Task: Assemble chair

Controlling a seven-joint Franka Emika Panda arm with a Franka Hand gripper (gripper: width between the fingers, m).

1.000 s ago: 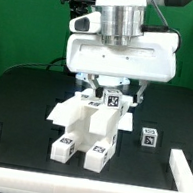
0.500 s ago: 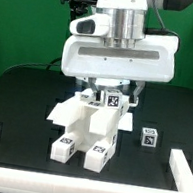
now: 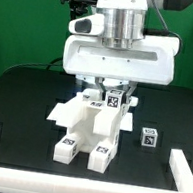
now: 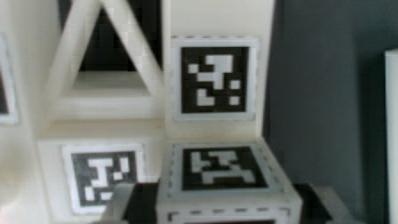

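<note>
The end effector (image 3: pixel 113 94) is clamped on a small tagged cube at the top of the white blocky plastic chair (image 3: pixel 81 117), which bears black-and-white square pattern tags (image 4: pixel 217 78) and stands on the black tabletop (image 3: pixel 23 98).

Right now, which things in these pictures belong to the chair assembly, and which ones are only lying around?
Belong to the job:
- partly joined chair
- small tagged cube, standing apart from it at the exterior view's right
- gripper, above the chair

Only lying about:
- low white border rails
- black table
</note>
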